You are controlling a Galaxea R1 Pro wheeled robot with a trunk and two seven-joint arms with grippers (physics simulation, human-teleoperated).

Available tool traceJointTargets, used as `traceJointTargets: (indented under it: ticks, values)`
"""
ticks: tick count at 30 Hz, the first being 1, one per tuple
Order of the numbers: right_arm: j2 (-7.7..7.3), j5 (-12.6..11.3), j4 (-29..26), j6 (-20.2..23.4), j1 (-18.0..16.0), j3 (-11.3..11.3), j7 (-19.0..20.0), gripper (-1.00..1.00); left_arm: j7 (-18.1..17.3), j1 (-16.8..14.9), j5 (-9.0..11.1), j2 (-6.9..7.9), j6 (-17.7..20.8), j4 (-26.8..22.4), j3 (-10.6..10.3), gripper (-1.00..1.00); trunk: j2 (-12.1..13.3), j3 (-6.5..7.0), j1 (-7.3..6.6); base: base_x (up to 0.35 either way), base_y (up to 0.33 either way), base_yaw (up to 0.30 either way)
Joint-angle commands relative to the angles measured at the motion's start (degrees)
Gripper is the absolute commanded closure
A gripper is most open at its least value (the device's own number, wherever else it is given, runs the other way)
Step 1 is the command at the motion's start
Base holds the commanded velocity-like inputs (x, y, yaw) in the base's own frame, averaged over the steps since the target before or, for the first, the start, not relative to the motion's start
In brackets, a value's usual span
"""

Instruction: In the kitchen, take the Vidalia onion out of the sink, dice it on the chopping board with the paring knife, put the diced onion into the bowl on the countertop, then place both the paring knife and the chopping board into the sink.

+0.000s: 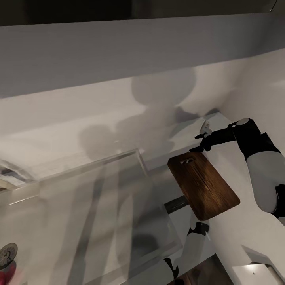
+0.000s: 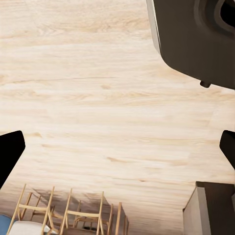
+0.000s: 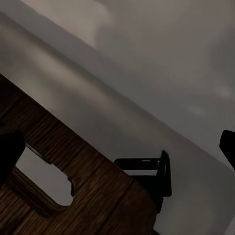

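A dark wooden chopping board (image 1: 204, 186) lies on the white countertop to the right of the sink (image 1: 118, 206), its handle hole (image 3: 46, 178) at the far end. My right gripper (image 1: 196, 143) hovers open just past that handle end, with nothing between its fingers (image 3: 10, 152). A small pale piece shows right behind it; I cannot tell what it is. My left gripper (image 2: 117, 149) is open and empty, pointing down at the wooden floor. Onion and bowl are out of view.
A white wall and an overhead cabinet (image 1: 118, 51) close off the back of the counter. A dark bracket-like shape (image 3: 147, 171) sits beyond the board. A round metal disc (image 1: 7, 254) and something red (image 1: 8, 273) show at the lower left. Wooden chairs (image 2: 68, 215) stand on the floor.
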Motion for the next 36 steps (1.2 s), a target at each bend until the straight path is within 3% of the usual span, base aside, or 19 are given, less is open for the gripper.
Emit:
traceJointTargets:
  ticks: [1,17,24,36]
  values:
    - [0.05,0.27,-0.02,0.61,-0.03,-0.25,0.29,-1.00,-0.03,-0.02,0.21,0.00,-0.32,0.10,0.01,-1.00,-0.09,-0.10,0.03,0.000,0.000,0.000]
    - [0.12,0.40,0.83,0.59,-0.03,-0.18,0.27,-1.00,-0.03,-0.02,0.21,-0.01,-0.32,0.13,0.01,-1.00,-0.09,-0.54,0.03,0.000,0.000,0.000]
    - [1.15,3.11,2.36,0.37,-0.03,-0.09,0.03,-1.00,-0.03,-0.04,0.21,-0.01,-0.32,0.15,0.01,-1.00,-0.09,-0.77,0.03,0.000,0.000,0.000]
    - [1.54,3.52,2.52,0.36,-0.03,-0.08,0.00,-1.00,-0.03,-0.02,0.21,-0.01,-0.32,0.18,0.01,-1.00,-0.09,-1.20,0.03,0.000,0.000,0.000]
